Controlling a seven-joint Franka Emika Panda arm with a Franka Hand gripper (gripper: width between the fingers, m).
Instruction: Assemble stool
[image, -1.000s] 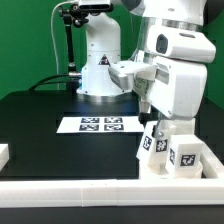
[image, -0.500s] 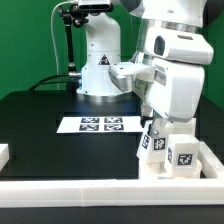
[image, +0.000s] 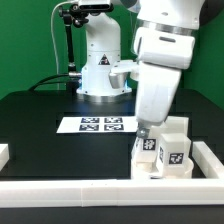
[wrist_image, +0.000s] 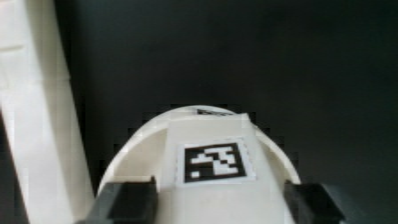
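The stool (image: 163, 152) is white, tag-marked blocks; the arm hides its top. The gripper's (wrist_image: 214, 205) fingers pinch one of its tagged legs.

The arm (image: 160, 60) is showing smooth white rounded housings with dark joint seams. The pincer (wrist_image: 210, 200) fingertips (wrist_image: 125, 202) are appearing black.

White tagged stool parts (image: 163, 152) clustered upright at the exterior view's right, tagged piece (wrist_image: 205, 160) close-up
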